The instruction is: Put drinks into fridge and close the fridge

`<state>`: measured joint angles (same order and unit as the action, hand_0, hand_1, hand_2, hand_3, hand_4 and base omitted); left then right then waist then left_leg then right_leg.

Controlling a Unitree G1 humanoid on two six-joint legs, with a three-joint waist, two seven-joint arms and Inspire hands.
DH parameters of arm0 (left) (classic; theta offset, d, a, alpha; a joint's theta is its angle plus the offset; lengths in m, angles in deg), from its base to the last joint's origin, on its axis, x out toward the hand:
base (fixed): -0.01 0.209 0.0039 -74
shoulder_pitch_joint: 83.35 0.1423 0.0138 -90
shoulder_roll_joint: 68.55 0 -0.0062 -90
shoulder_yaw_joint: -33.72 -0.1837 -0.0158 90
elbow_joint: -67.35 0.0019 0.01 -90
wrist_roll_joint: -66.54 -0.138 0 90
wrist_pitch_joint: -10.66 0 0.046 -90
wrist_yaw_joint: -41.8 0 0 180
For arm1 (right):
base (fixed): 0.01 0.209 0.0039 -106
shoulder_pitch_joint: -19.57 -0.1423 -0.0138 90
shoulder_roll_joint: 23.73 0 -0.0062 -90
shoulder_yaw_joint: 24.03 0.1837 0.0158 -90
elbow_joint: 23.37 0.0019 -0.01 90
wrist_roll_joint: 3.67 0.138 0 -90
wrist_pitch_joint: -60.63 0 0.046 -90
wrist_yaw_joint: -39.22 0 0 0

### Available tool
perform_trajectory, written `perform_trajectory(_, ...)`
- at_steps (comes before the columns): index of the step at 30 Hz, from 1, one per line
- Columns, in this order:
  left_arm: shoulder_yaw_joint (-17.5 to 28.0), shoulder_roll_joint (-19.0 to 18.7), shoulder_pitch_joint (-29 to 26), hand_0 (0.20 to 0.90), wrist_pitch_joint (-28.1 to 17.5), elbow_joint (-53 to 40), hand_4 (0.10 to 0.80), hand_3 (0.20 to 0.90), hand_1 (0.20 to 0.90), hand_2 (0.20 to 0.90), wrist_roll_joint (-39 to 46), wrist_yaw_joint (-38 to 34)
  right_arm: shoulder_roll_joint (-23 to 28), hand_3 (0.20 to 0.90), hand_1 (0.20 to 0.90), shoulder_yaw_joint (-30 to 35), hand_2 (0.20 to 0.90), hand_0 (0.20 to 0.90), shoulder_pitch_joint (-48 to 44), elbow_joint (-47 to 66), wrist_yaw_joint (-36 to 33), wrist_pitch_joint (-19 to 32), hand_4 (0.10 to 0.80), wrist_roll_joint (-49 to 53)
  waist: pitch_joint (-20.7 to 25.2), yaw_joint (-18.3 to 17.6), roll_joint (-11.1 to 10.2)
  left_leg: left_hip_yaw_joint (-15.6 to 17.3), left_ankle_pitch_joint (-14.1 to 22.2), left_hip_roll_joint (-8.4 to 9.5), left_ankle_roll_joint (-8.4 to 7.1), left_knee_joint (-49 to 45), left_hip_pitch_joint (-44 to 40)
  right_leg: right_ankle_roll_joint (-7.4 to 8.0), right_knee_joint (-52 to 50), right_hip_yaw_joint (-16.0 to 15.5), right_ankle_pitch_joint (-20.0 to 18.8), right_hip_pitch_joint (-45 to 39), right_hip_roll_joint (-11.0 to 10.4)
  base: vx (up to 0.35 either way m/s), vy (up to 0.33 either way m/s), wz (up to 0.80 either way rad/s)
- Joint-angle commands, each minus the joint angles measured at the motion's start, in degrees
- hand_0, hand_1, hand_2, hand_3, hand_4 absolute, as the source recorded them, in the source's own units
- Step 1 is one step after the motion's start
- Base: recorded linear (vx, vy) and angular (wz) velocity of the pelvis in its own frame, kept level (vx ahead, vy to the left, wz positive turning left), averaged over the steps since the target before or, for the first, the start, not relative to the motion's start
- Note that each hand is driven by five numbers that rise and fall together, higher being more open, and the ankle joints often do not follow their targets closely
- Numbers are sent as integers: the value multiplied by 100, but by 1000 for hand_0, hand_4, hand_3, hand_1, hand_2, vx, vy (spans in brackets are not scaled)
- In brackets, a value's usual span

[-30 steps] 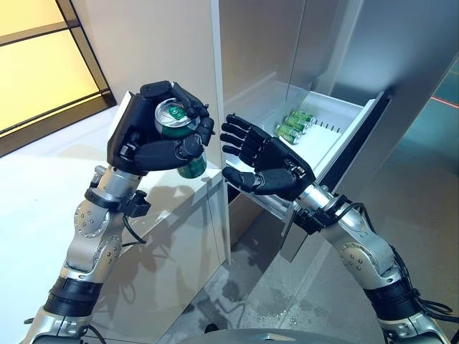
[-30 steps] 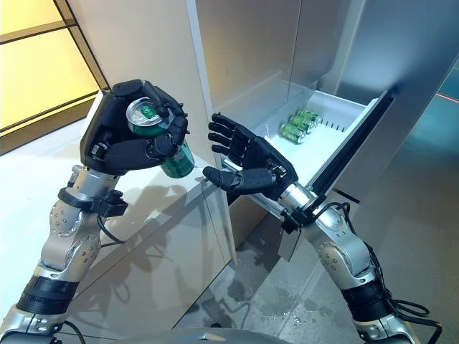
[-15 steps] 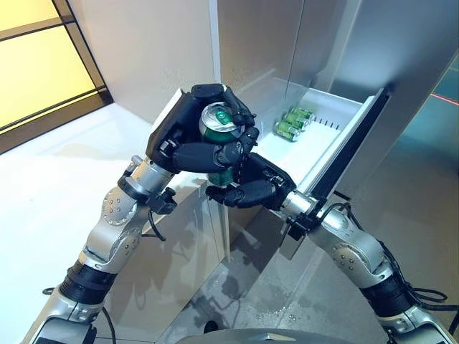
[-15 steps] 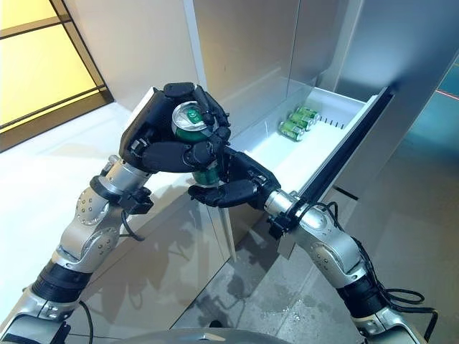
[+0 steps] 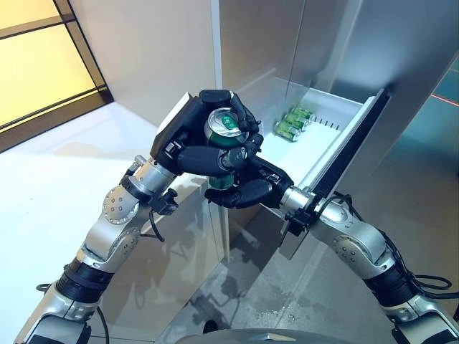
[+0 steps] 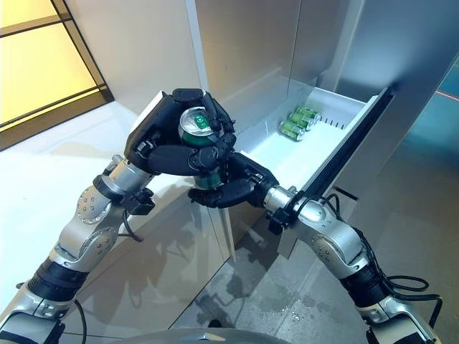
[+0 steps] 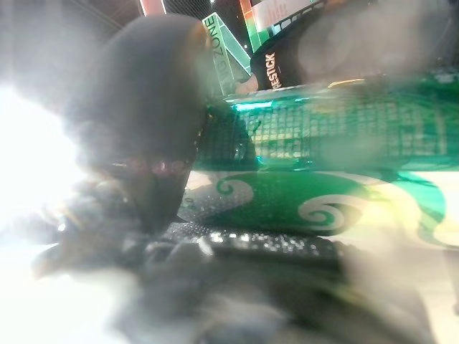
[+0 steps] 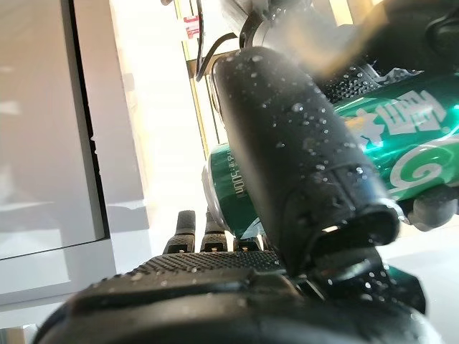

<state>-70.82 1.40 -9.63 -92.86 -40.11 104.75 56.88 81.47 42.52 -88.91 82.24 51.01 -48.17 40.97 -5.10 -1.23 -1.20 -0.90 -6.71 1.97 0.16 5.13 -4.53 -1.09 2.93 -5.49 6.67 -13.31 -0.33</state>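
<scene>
A green drink can [image 5: 224, 123] is upright in the air, just left of the open fridge drawer [image 5: 326, 115]. My left hand [image 5: 188, 136] is shut round its upper part from the left. My right hand [image 5: 257, 190] comes up from below right and cradles the can's lower part. In the right wrist view its thumb [image 8: 301, 165] lies across the can [image 8: 409, 143]. The left wrist view shows the can [image 7: 344, 179] pressed against my left hand's thumb [image 7: 150, 107]. Three more green cans [image 5: 294, 123] lie at the drawer's far end.
The drawer's dark front panel [image 5: 353, 143] juts out to the right, above the grey floor [image 5: 416, 201]. A tall steel fridge wall [image 5: 258, 36] rises behind the hands. A white cabinet [image 5: 190, 229] stands under my left arm.
My left hand has carried the can rightward toward the drawer. My right hand, open and apart a second ago, has come in under the can and is still open round its lower part.
</scene>
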Motion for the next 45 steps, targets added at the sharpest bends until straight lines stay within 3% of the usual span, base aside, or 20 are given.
perform_trajectory(1,-56,398,-1122,300,-357,-342,100,200,300,300,445,-46,-589,900,900,-64,900,900,-951,356,-114,693,800,671,502,45,-56,430,794,42,148,-13,-454,369,195,133,-816,499,-89,4,-4,-3)
perform_trajectory(12,-516,790,-1209,300,-347,-290,100,200,300,300,699,75,-1269,900,900,-248,900,900,-1017,-88,-995,660,800,2218,521,68,-62,453,788,37,173,-13,-448,368,199,117,-826,508,-89,1,-1,-1)
perform_trajectory(23,-688,856,-1379,300,-387,-393,100,200,300,300,787,34,-1440,900,900,-506,900,900,-1048,-293,-1427,492,800,2123,550,50,-68,448,773,45,184,-13,-436,357,195,166,-832,528,-73,0,0,0)
perform_trajectory(26,-748,847,-1440,300,-240,-433,100,200,300,300,760,55,-1385,252,345,-560,345,345,-1121,-364,-1485,412,152,1826,545,51,-72,380,773,72,200,-13,-434,350,191,212,-837,535,-61,0,0,0)
perform_trajectory(27,-775,833,-1452,300,-187,-440,100,200,300,300,750,62,-1364,200,300,-578,300,300,-1153,-390,-1506,397,100,1726,544,53,-71,358,773,81,206,-13,-437,349,190,227,-838,534,-58,0,0,0)
perform_trajectory(45,-1023,777,-1376,300,276,-144,100,200,300,300,739,370,-1089,200,300,-535,300,300,-1558,-512,-1538,559,100,1123,539,56,-62,365,771,104,248,-13,-449,341,165,276,-846,537,-55,0,0,0)
